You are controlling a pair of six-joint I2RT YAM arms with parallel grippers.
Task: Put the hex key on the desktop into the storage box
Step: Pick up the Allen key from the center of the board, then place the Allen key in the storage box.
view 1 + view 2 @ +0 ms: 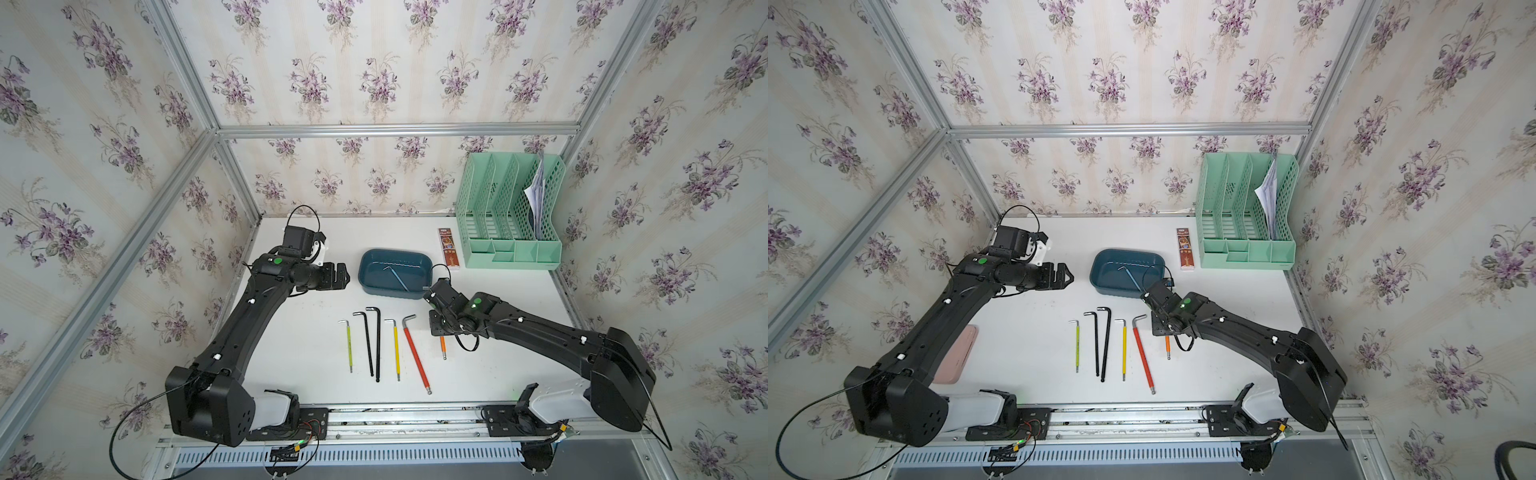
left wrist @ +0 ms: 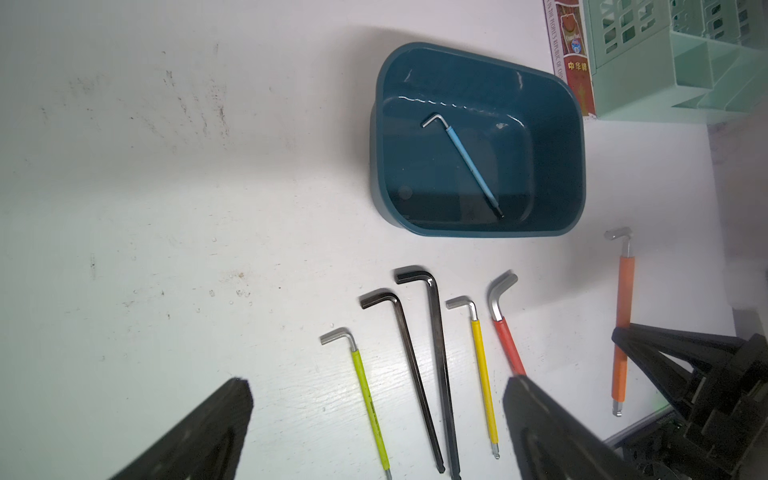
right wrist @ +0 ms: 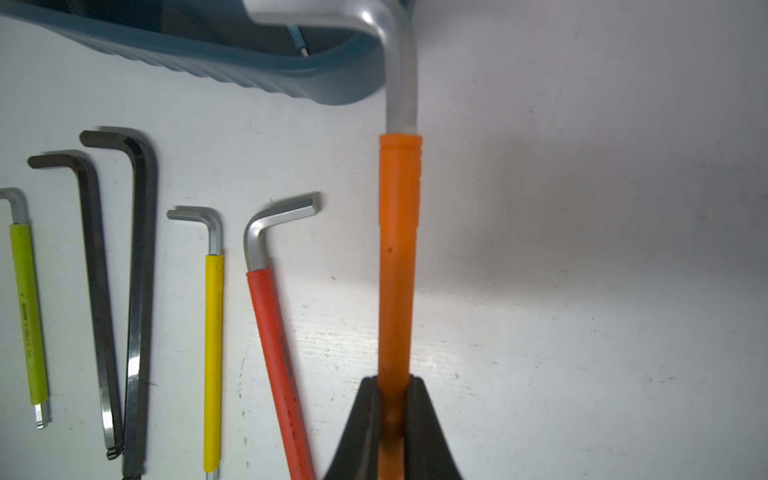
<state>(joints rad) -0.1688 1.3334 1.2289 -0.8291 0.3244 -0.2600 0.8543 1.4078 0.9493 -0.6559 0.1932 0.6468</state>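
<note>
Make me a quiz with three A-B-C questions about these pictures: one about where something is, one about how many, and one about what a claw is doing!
1. Where is the light-blue hex key? A in the storage box; B lying outside it; C hanging on the wall.
2. How many hex keys lie on the desktop with no gripper touching them? A three; B five; C seven.
3. What is the right gripper doing? A open and empty; B shut on the orange hex key; C shut on a black key.
Answers: 1 A, it lies on the box's floor. 2 B, a yellow-green key, two black keys, a yellow key and a red key. 3 B, both fingers pinch the orange sleeve.
</note>
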